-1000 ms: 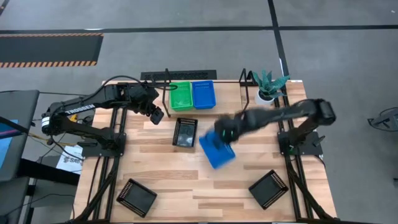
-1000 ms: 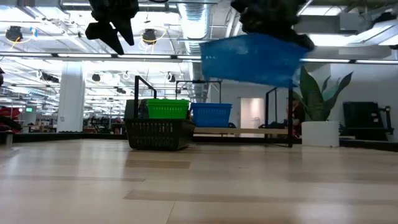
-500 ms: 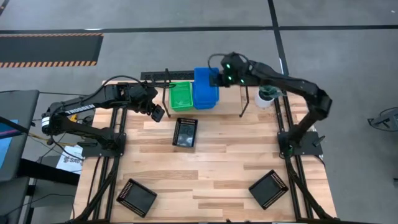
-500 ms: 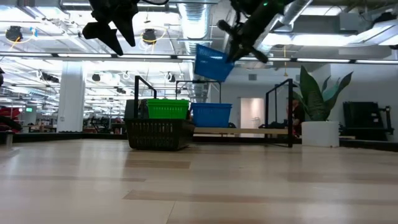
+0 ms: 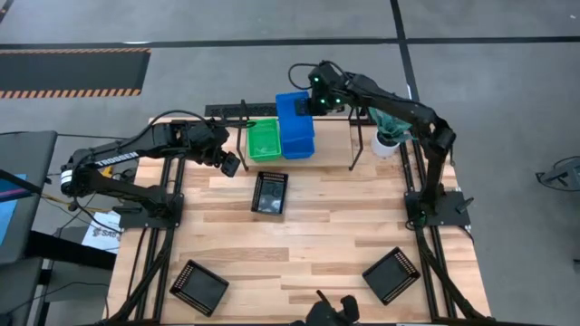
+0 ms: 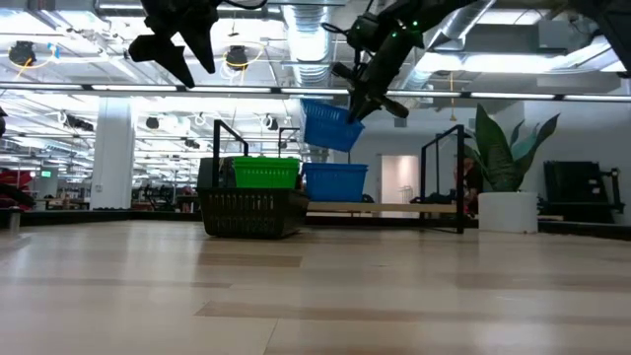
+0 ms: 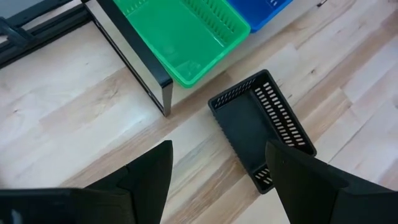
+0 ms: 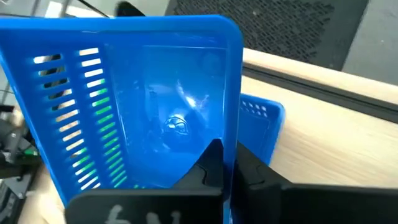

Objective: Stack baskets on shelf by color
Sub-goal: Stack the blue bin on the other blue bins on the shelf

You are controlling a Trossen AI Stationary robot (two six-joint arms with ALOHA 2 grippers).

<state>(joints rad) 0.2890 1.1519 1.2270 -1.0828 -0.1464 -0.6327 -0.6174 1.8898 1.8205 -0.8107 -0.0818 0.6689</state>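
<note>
My right gripper point(image 5: 316, 98) point(image 6: 357, 97) is shut on a blue basket point(image 5: 292, 110) point(image 6: 327, 125) point(image 8: 124, 112), held in the air over the shelf point(image 6: 444, 176) at the table's far edge. Below it, a second blue basket point(image 6: 335, 181) point(image 8: 263, 114) and a green basket point(image 5: 264, 141) point(image 7: 180, 37) rest on the shelf by their bottoms. A black basket point(image 5: 270, 192) point(image 7: 261, 127) lies on the table in front of the shelf. My left gripper point(image 5: 227, 164) point(image 7: 217, 180) hangs open, above and left of that black basket, with nothing between its fingers. My right gripper pinches the rim of one side wall point(image 8: 232, 118) of the blue basket, one finger point(image 8: 213, 160) inside the basket and the other outside. The fingers slant down from the right. The basket hangs tilted below them, clear of the blue basket on the shelf.
Two more black baskets lie at the near left point(image 5: 199, 288) and near right point(image 5: 391, 275) of the table. A white pot with a teal plant point(image 5: 388, 134) stands at the far right, beside the shelf's right post point(image 5: 357, 136). Bare wood lies in the table's middle.
My right gripper has swung from over the table's middle toward the far edge and slightly up, carrying the blue basket. The basket has turned from lying slantwise to being lined up over the blue basket on the shelf, and now hangs tilted. My left arm's gripper has rolled slightly.
</note>
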